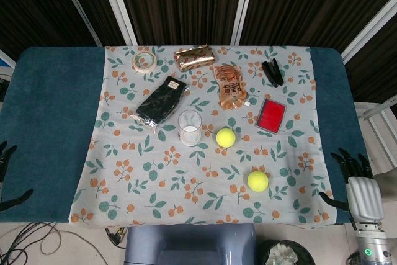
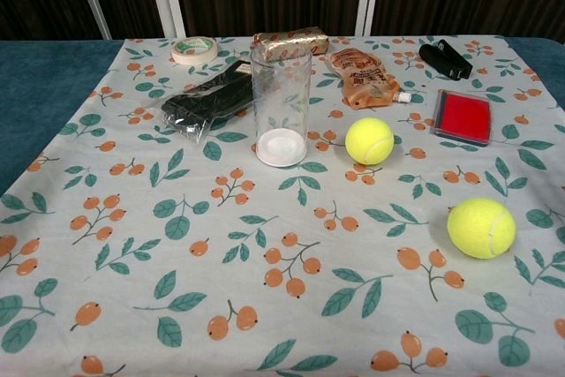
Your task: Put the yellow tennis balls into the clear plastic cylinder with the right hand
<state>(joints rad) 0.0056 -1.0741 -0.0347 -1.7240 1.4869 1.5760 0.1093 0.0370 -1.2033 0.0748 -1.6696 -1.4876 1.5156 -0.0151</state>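
My bench (image 1: 49, 128) is blue, and a floral cloth (image 1: 161, 184) covers its middle. On the cloth stand the clear cylinder (image 2: 281, 103), upright, with one tennis ball (image 2: 369, 140) just to its right and another ball (image 2: 480, 228) nearer, further right

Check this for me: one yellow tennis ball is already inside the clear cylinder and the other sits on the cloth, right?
Not quite. The clear cylinder is empty; both tennis balls lie on the cloth, one beside the cylinder, the other nearer the front. The chest view shows it.
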